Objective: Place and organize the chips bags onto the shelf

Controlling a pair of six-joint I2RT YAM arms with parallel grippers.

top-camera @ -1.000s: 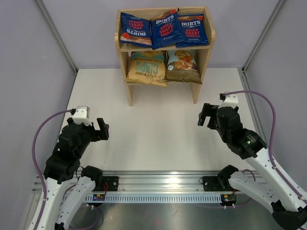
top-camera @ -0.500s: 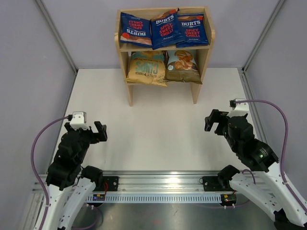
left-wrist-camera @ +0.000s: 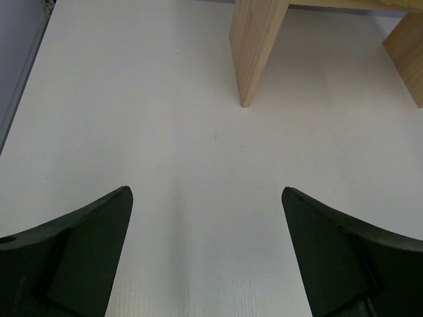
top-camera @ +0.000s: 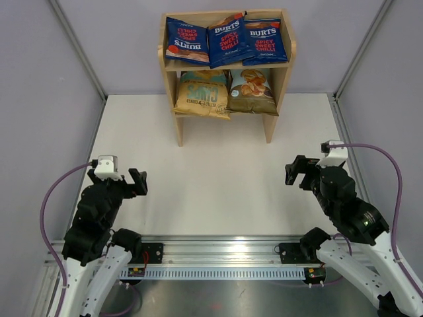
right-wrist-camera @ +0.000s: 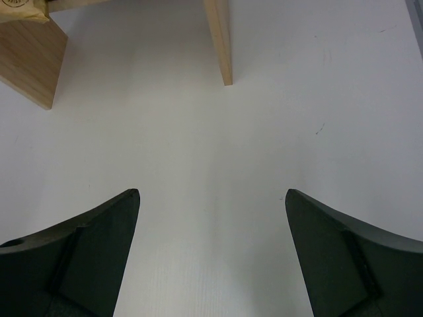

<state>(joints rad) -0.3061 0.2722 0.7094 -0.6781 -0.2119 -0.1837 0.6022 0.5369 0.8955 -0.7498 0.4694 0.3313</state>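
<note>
Both grippers hang empty over the near half of the desk [top-camera: 211, 165]. My left gripper [top-camera: 135, 181] is toward the near-left corner and my right gripper [top-camera: 299, 173] toward the near-right corner. Each has its jaws spread wide with only bare white surface between the fingers. Nothing lies on the broad stretch between them, nor from there up to the shelf [top-camera: 170, 66]. The room is bounded by grey side walls [top-camera: 39, 99] along the left and right edges and by the metal rail [top-camera: 218, 254] along the near edge. The shelf stands at the middle of the far edge, its open front facing me, and all five bags are on it. On the top tier, three dark-blue bags sit side by side with their long axes running front to back. The left dark-blue bag [top-camera: 187, 38] has its print upside down to me, while the middle dark-blue bag [top-camera: 229, 41] and right dark-blue bag [top-camera: 265, 41] read upright. The middle one overlaps both neighbours. On the lower tier, the tan-and-teal bag [top-camera: 203, 94] is on the left, touching the pale-blue and olive bag [top-camera: 252, 91] on the right. Both poke out past the shelf front.
</note>
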